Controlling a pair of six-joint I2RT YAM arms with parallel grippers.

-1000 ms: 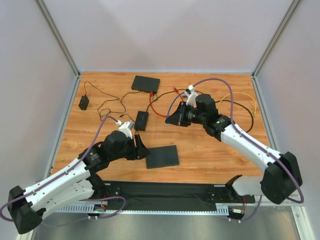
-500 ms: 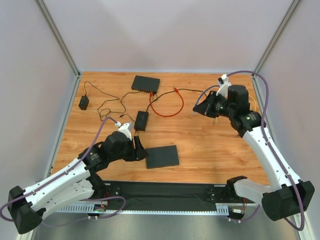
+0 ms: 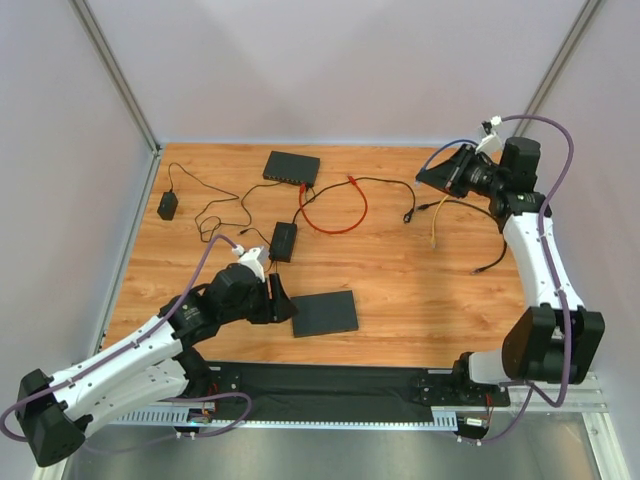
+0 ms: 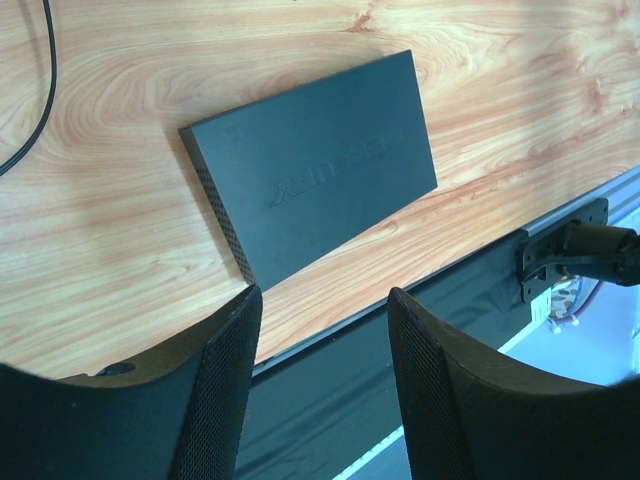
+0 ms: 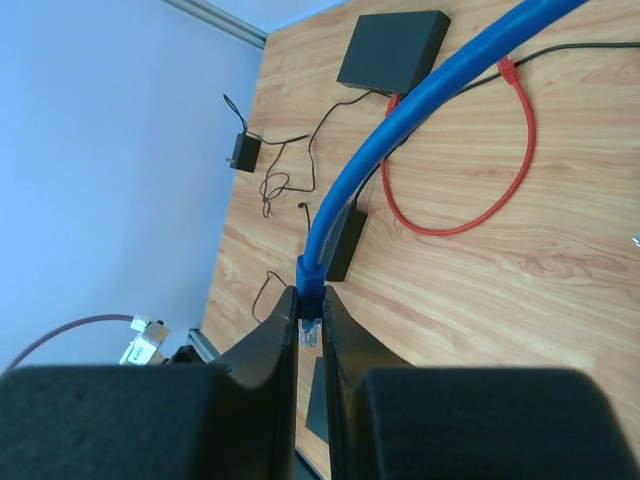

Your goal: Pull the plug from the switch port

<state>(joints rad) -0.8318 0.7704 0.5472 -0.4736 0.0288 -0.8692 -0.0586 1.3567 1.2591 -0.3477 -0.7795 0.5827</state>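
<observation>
The right claw [image 5: 309, 300], clamped on the plug [image 5: 311, 331] of the blue cable [image 5: 400, 110], has swung from the middle to the far right corner. With the plug free, the pull looks done.

White-and-black arms [image 3: 120, 365], purple cables [image 3: 196, 270].

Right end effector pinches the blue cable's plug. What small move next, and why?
Probably lower the right end effector toward the wooden tabletop and release: the blue cable's clear plug sits pinched, out of any port, so pulling looks finished.
</observation>
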